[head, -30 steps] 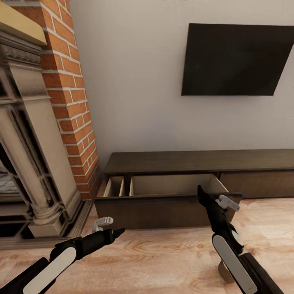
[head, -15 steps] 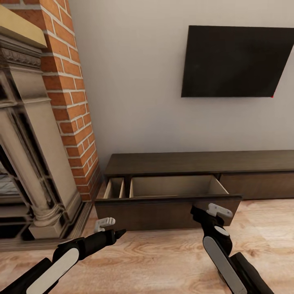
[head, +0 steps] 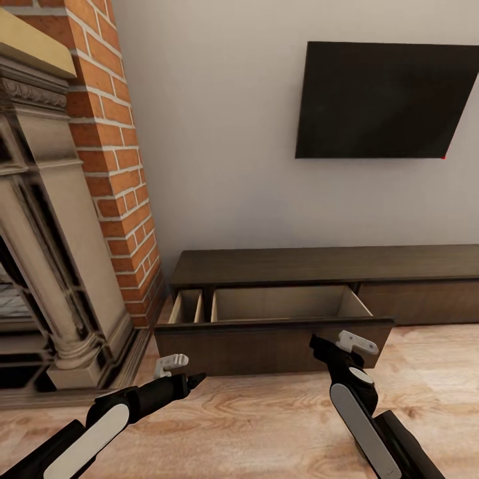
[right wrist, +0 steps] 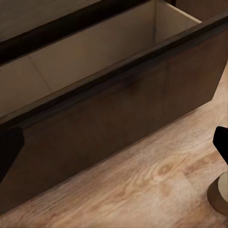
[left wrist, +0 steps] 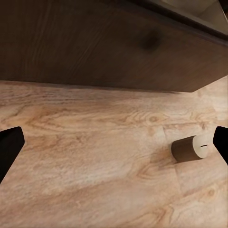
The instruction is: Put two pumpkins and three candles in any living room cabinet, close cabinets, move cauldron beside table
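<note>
The long dark brown cabinet (head: 319, 265) stands against the wall with its left drawer (head: 273, 346) pulled out. The pale inside holds nothing that I can see. One beige-grey candle (left wrist: 192, 148) stands upright on the wooden floor in front of the drawer, and its edge shows as the candle (right wrist: 218, 197) in the right wrist view. My left gripper (head: 193, 380) hovers low over the floor, open, the candle standing well away from the tips of the left gripper (left wrist: 114, 147). My right gripper (head: 318, 346) is open just before the drawer front (right wrist: 118, 118). Pumpkins, cauldron and table are out of view.
A stone-coloured fireplace (head: 46, 253) with a brick chimney (head: 113, 153) fills the left side. A dark television (head: 382, 100) hangs on the wall above the cabinet. Wooden floor (head: 266, 412) stretches in front of the cabinet.
A second ago my right gripper reached up at the drawer's rim; it has since drawn back and dropped in front of the drawer front. The left arm has hardly moved.
</note>
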Robot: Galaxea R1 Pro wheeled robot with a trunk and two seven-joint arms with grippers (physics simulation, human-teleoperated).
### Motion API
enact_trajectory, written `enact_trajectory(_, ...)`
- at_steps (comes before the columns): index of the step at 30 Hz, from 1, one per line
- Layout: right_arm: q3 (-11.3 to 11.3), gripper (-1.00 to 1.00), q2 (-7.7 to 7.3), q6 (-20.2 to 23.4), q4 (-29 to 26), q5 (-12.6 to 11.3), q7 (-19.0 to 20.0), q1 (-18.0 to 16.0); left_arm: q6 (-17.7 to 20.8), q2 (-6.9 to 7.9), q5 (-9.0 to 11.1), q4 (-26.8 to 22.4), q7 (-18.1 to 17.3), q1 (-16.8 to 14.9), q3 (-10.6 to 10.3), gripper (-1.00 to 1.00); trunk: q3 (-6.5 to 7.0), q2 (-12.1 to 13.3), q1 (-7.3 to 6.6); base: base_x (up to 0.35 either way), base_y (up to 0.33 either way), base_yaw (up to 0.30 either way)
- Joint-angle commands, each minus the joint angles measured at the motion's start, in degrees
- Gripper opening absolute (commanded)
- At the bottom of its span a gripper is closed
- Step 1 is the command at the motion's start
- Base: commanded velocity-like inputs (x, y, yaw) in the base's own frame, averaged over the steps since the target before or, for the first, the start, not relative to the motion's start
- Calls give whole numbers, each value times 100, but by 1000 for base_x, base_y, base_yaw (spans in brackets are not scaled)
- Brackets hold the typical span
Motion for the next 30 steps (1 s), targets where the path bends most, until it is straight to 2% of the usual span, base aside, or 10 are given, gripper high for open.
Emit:
enact_trajectory(1,19,100,19,27,-8,-28,-54,-6,0,5,60,-10,51,-6,-13,100,-6,-3,-1,0,0,0)
enact_trajectory(5,31,100,156,37,-8,-11,-70,-6,1,5,66,-10,48,-6,-11,100,-5,-3,-1,0,0,-16)
enact_trajectory(8,24,100,190,41,-8,-5,-66,-6,1,5,70,-10,53,-6,-15,100,1,-3,-1,0,0,-161)
enact_trajectory(15,29,100,205,53,-1,-2,-63,-6,1,1,89,-9,57,-6,-24,100,25,-3,-1,0,0,-250)
enact_trajectory(21,53,100,206,59,48,-1,-49,-6,1,-125,102,-2,56,-6,-27,100,47,-3,-1,0,0,-269)
enact_trajectory(30,182,100,206,45,165,21,-26,-6,1,-159,93,-2,57,-6,-46,100,76,-3,-1,0,0,-269)
